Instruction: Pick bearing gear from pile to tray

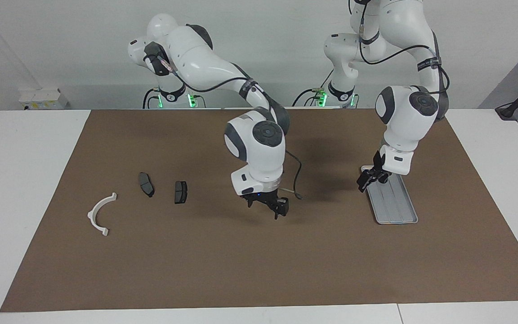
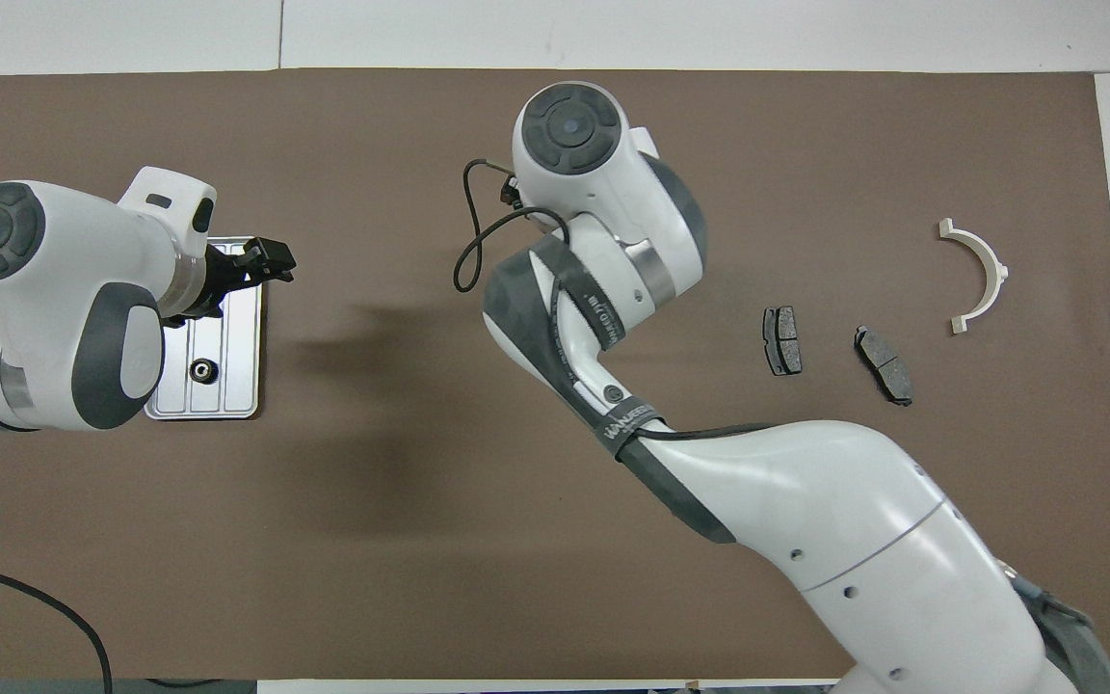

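A brown mat (image 1: 259, 270) covers the white worktop (image 1: 20, 189). The right tool (image 1: 268, 208) hangs over bare mat near the middle, fingers spread, holding nothing. The left tool (image 1: 371, 177) hovers over the tray (image 2: 242, 328) — also open and empty. A small black gear (image 2: 200, 369) lies in the tray. Toward the right arm's end lie two dark pads (image 1: 163, 188) and a white curved bracket (image 1: 100, 215).
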{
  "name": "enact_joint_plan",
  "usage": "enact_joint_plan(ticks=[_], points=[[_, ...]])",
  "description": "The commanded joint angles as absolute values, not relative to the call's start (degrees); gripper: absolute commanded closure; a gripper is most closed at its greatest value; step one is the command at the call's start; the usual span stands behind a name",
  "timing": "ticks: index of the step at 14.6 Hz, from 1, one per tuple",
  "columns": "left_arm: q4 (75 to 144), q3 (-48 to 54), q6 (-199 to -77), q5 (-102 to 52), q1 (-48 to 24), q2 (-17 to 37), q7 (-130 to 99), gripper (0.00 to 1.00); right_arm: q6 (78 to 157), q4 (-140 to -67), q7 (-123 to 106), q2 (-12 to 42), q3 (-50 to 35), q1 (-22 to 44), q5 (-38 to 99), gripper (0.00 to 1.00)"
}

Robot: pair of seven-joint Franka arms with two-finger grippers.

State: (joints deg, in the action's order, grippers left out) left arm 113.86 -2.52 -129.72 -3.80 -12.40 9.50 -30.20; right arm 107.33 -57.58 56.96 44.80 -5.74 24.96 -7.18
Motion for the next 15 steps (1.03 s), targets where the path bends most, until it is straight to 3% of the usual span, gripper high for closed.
enact_joint_plan(ticks=[1, 7, 10, 13, 15], points=[[107.16, -3.34, -128.06, -4.57, -17.29, 14.22, -36.97, 0.0, 101.36, -59.33, 41.02, 37.64, -6.59, 19.79, -5.01, 0.0], [87.91, -3.78, -122.96, -4.31, -28.2, 29.6, -54.39, 0.0, 86.6, -59.59, 9.96, 26.04, -6.06, 7.05, -1.42, 0.0], [85.7, -3.87, -123.13, -4.31, -30.66, 32.42, -56.95, 0.0, 79.91, -60.99, 3.98, 19.89, -5.8, 2.92, -0.79, 0.0], [85.08, -3.96, -122.78, -3.78, -33.4, 35.33, -58.53, 0.03, 78.4, -67.83, 0.1, 11.98, -5.63, 0.18, -0.88, 0.0], [85.25, -3.87, -122.96, -3.96, -34.53, 35.68, -58.88, 0.11, 79.01, -73.89, -0.17, 6.44, -5.62, -1.4, -0.88, 0.0]])
